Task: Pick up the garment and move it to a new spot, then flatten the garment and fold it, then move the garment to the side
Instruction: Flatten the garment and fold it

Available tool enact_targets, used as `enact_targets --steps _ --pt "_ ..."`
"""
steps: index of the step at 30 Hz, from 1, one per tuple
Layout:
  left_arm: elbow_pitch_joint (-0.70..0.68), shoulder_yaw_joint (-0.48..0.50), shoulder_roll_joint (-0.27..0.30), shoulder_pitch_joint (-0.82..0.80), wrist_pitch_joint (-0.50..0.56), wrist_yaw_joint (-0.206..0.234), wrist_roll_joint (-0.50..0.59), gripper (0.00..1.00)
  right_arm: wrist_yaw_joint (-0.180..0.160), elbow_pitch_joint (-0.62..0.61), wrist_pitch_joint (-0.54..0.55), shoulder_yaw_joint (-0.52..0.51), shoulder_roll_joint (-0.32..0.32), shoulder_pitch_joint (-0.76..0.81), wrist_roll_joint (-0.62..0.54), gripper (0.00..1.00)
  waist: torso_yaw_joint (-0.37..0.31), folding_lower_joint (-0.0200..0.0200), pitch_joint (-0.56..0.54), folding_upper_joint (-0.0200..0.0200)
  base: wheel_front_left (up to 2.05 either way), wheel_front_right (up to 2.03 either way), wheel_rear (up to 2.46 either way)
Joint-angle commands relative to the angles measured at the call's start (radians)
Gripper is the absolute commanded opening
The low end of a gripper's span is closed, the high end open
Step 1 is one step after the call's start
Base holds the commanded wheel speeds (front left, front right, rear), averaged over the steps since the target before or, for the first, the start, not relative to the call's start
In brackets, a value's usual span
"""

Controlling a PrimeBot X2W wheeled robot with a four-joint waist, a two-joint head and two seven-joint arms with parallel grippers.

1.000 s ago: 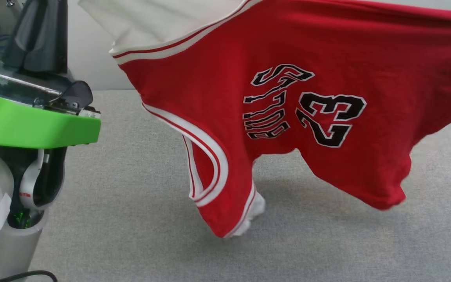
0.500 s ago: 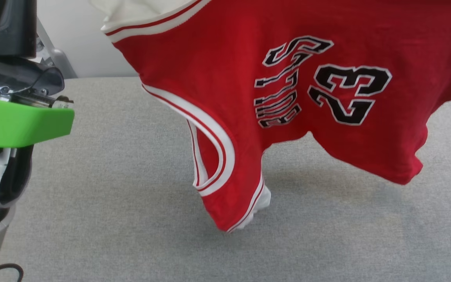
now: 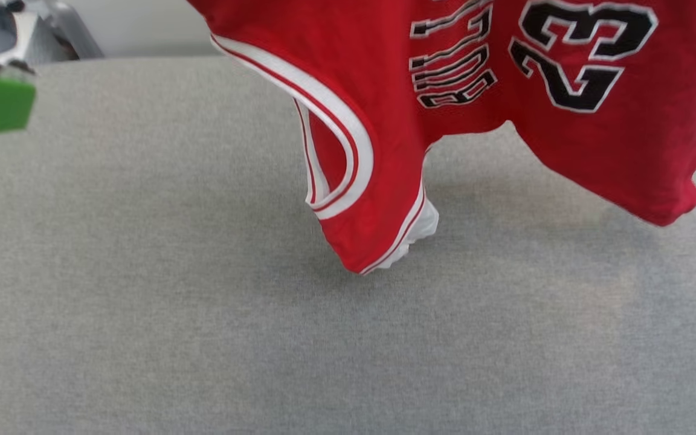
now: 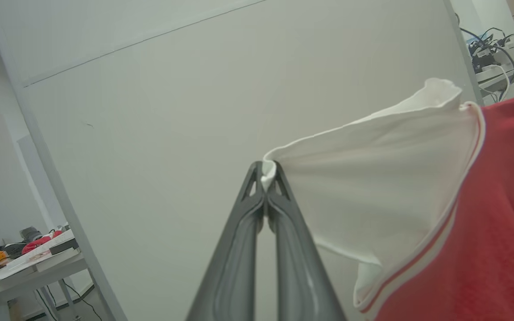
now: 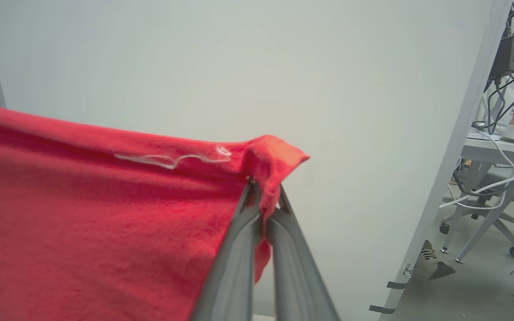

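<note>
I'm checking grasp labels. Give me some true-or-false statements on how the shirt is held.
The left gripper pinches the white sleeve at its edge. True.
The right gripper is open and empty. False: the right gripper is shut on a red corner of the garment.
The garment lies flat on the grey table. False: it hangs over the grey table between both grippers.
The "23" print faces the head camera. True.

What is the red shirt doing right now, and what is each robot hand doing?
garment: lifted, hanging spread out above the table, print showing.
left gripper: shut on the edge of the garment's white sleeve.
right gripper: shut on a red corner of the garment.
table: grey, with the garment's shadow on it.
</note>
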Motion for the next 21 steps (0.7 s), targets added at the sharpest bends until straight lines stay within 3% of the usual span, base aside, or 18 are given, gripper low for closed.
enact_targets --steps 1,11,14,17,21 --pt "0.024 0.004 0.015 -0.041 0.007 -0.01 -0.006 0.0 -0.002 0.02 -0.01 0.002 -0.002 -0.036 -0.016 0.0 -0.008 0.0 0.109 -0.0001 0.0 0.0 0.0" --pt "0.292 -0.047 0.014 -0.433 -0.021 -0.137 0.063 0.0 -0.002 0.231 -0.087 0.148 0.022 -0.409 -0.127 0.0 -0.019 0.0 0.342 -0.0001 0.0 0.0 0.0" --pt "0.408 -0.069 -0.003 -0.579 -0.05 -0.16 0.1 0.0 -0.002 0.319 -0.121 0.195 0.045 -0.531 -0.167 0.0 -0.023 0.0 0.392 -0.0001 0.0 0.0 0.0" --pt "0.599 -0.067 -0.062 -0.77 -0.13 -0.167 0.118 0.0 -0.002 0.445 -0.189 0.246 0.094 -0.691 -0.231 0.0 -0.031 0.0 0.447 -0.0001 0.0 0.0 0.0" --pt "0.779 -0.107 -0.082 -0.941 -0.232 -0.177 0.201 0.0 -0.002 0.57 -0.267 0.265 0.153 -0.814 -0.288 0.0 -0.041 0.0 0.487 -0.0001 0.0 0.0 0.0"
